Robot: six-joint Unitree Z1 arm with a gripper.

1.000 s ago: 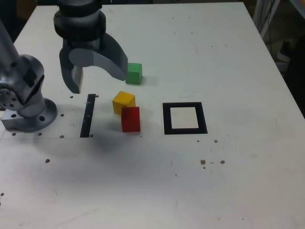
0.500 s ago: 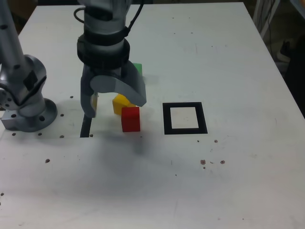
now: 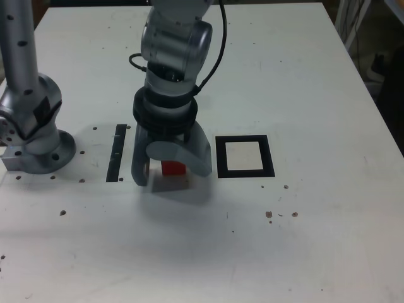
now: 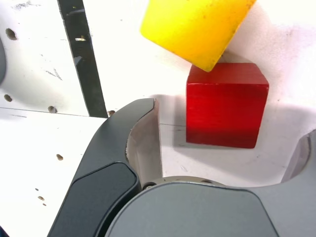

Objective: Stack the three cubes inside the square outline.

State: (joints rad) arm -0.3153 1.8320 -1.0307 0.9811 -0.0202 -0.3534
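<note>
The red cube (image 3: 172, 168) sits on the white table (image 3: 303, 82), just left of the square outline (image 3: 245, 156) in the exterior view, and it's right between the jaws! The gripper (image 3: 170, 172) is down low over it, jaws spread wide, one either side, nothing clamped. In the wrist view the yellow cube (image 4: 195, 27) meets the red one's far edge, corner-on. A straight black strip (image 3: 117, 152) lies further left, near the arm's base (image 3: 35, 148). The outline's white centre is bare.
</note>
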